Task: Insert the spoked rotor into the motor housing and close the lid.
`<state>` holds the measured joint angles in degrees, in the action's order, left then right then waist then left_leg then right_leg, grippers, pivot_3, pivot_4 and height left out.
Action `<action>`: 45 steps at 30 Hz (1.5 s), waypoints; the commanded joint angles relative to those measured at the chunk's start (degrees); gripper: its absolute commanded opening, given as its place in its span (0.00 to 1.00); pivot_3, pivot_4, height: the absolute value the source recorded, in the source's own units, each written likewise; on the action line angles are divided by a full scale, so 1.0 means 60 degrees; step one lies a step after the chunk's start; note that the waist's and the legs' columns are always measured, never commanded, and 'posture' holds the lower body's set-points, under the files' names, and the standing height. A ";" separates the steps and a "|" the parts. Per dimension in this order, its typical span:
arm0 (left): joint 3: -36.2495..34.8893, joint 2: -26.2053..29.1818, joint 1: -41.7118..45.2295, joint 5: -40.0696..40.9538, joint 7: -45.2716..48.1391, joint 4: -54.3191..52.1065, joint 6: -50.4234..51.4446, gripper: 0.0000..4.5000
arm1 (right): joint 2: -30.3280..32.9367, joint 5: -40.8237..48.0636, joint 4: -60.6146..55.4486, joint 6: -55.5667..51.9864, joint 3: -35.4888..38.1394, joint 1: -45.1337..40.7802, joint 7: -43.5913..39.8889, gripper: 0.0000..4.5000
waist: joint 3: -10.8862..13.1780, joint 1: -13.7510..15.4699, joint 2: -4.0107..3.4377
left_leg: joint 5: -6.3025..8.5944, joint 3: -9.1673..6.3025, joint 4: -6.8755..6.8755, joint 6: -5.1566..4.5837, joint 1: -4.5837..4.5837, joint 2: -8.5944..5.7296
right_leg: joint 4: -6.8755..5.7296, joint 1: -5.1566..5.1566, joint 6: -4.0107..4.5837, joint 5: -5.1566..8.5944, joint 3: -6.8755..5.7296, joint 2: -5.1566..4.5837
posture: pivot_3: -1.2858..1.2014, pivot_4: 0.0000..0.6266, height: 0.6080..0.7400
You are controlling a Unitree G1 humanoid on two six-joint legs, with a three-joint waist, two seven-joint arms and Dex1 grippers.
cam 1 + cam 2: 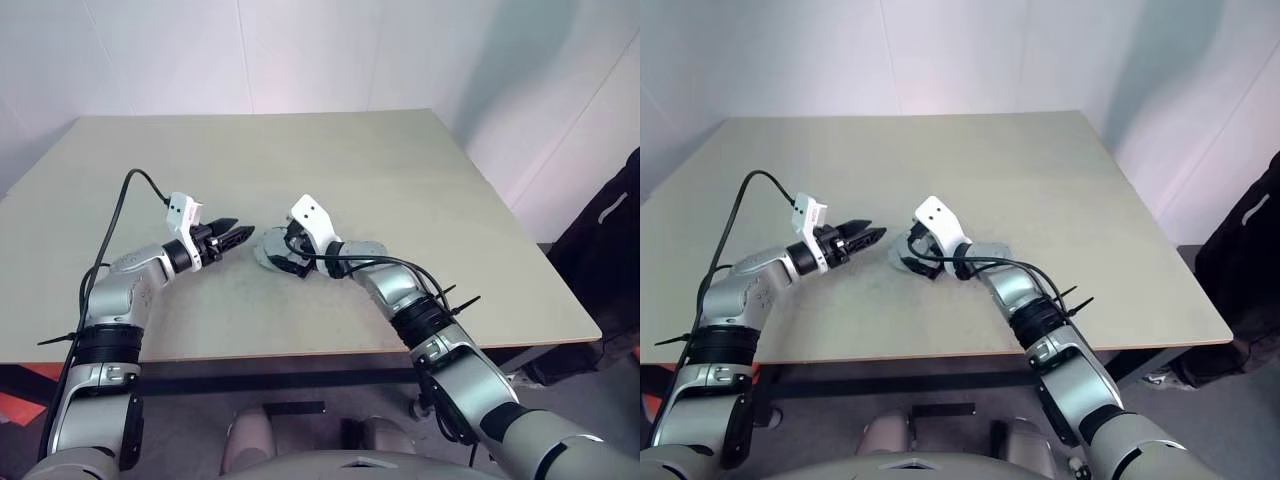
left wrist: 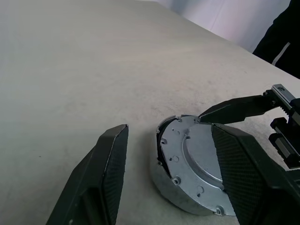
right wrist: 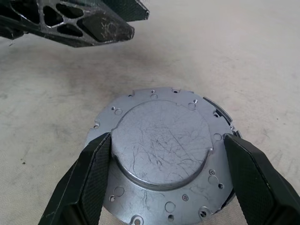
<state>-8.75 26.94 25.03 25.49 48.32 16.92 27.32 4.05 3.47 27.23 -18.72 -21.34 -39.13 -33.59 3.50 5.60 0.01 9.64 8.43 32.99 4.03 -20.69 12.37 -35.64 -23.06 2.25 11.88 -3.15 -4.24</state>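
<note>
Both hands (image 3: 164, 154) astride lid (image 3: 161, 140)

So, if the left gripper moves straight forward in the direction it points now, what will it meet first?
Probably the lid, lying on the housing just ahead of the open left gripper. The right gripper straddles the same lid, so its fingers would come next. Depth is uncertain.

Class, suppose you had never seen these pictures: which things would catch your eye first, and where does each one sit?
First comes the lid, a scratched silvery disc near the middle of the pale table, sitting slightly askew on the dark motor housing so that a sliver of it shows. The right gripper straddles the lid with its fingers spread to either side. The left gripper hovers open just to its left.
</note>
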 commanded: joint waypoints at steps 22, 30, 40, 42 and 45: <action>-0.0445 0.0282 -0.0134 0.0060 -0.0167 0.0140 -0.0163 0.67 | -0.0158 0.0037 0.0245 -0.0329 0.1263 -0.0993 -0.0158 0.69 | 0.0002 -0.0009 -0.0002 | 0.0001 0.0000 0.0001 -0.0002 -0.0010 0.0002 | 0.0002 -0.0002 0.0005 0.0001 0.0000 0.0000 | 0.52 0.00 1.00; -0.0465 0.0297 -0.0182 0.0057 -0.0278 0.0087 -0.0196 0.67 | -0.0254 -0.0250 0.0544 -0.0127 0.1094 -0.0790 -0.0358 0.69 | 0.0002 -0.0029 -0.0003 | 0.0001 0.0002 0.0001 -0.0002 -0.0006 0.0010 | 0.0000 -0.0003 0.0007 0.0002 0.0000 0.0004 | 0.52 0.00 1.00; -0.0484 0.0249 -0.0273 0.0075 -0.0353 -0.0031 -0.0216 0.67 | -0.0160 -0.0509 0.1232 0.0157 0.1114 -0.0779 -0.0405 0.69 | 0.0002 -0.0034 -0.0002 | 0.0002 0.0007 0.0001 -0.0003 0.0004 0.0011 | -0.0001 0.0001 0.0010 0.0004 0.0000 0.0004 | 0.52 0.00 1.00; -0.0481 0.0233 -0.0275 0.0069 -0.0355 -0.0034 -0.0223 0.67 | -0.0129 -0.0528 0.1252 0.0127 0.1094 -0.0722 -0.0452 0.69 | 0.0002 -0.0034 -0.0003 | 0.0002 0.0008 0.0001 -0.0004 0.0009 0.0012 | -0.0002 0.0004 0.0010 0.0004 0.0000 0.0004 | 0.52 0.00 1.00; -0.0469 0.0211 -0.0271 0.0063 -0.0371 -0.0036 -0.0226 0.67 | -0.0059 -0.0467 0.1172 -0.0022 0.1151 -0.0647 -0.0546 0.69 | 0.0002 -0.0034 -0.0002 | 0.0002 0.0008 0.0001 -0.0004 0.0010 0.0012 | -0.0002 0.0006 0.0011 0.0004 0.0000 0.0004 | 0.52 0.00 1.00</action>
<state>-10.63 27.96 22.70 25.46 46.01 18.61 27.19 3.44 0.80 34.37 -18.20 -14.43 -42.89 -36.25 3.51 5.40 -0.01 9.66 8.48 33.00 4.00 -20.63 12.44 -35.65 -23.02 2.31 11.90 -3.15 -4.22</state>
